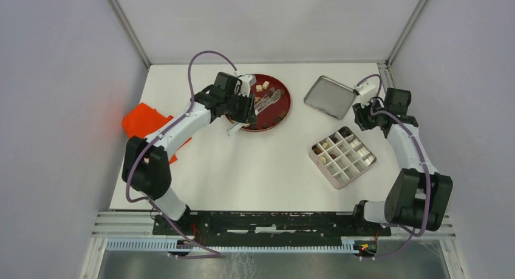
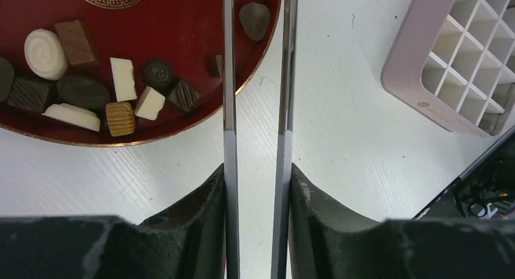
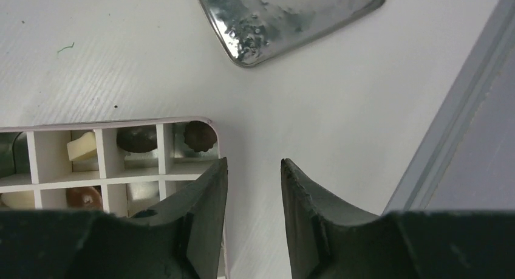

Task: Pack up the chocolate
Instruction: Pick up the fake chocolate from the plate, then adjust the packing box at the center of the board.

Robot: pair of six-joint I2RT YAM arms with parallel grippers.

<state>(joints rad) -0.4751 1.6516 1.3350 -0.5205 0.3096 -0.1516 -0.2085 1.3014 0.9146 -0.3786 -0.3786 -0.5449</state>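
Observation:
Several chocolate pieces (image 2: 121,78), dark, brown and cream, lie on the red plate (image 2: 182,24) at the back of the table (image 1: 262,86). My left gripper (image 2: 258,175) is shut on metal tweezers (image 2: 229,78). Their two arms run apart from each other over the plate, with nothing between the tips. A white gridded box (image 1: 316,160) holds a few chocolates (image 3: 136,139) in its far cells. My right gripper (image 3: 254,163) hangs open and empty just off the box's far right corner (image 3: 206,122).
A square metal tray (image 1: 330,96) lies behind the box, close to the right arm (image 3: 291,11). An orange object (image 1: 143,124) sits at the left edge under the left arm. The enclosure's wall and frame rail stand close on the right (image 3: 437,145).

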